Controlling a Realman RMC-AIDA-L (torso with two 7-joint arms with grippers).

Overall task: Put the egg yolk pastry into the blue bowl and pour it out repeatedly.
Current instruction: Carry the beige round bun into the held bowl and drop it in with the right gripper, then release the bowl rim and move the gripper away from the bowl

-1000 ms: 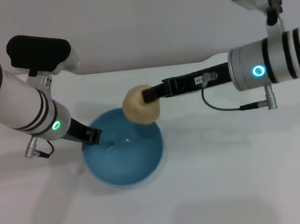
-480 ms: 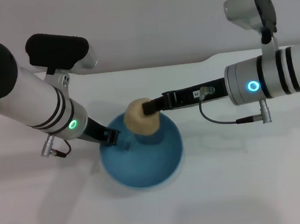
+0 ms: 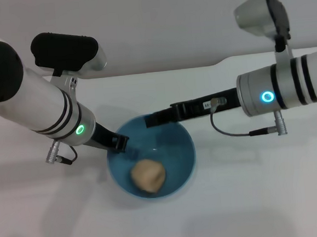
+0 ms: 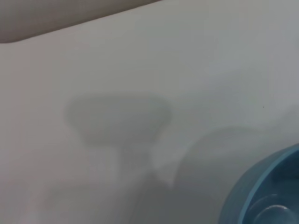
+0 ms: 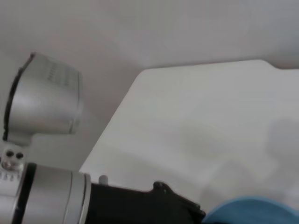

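Now egg yolk pastry (image 3: 148,176) inside blue bowl (image 3: 185,149).

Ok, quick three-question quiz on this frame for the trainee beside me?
1. True or false: the egg yolk pastry lies inside the blue bowl.
2. Which gripper is at the bowl's left rim? A) left gripper B) right gripper
3. Fill in: the right gripper's tip is over the bowl's ____ rim (near/far).

Key: 1 true; 2 A; 3 far.
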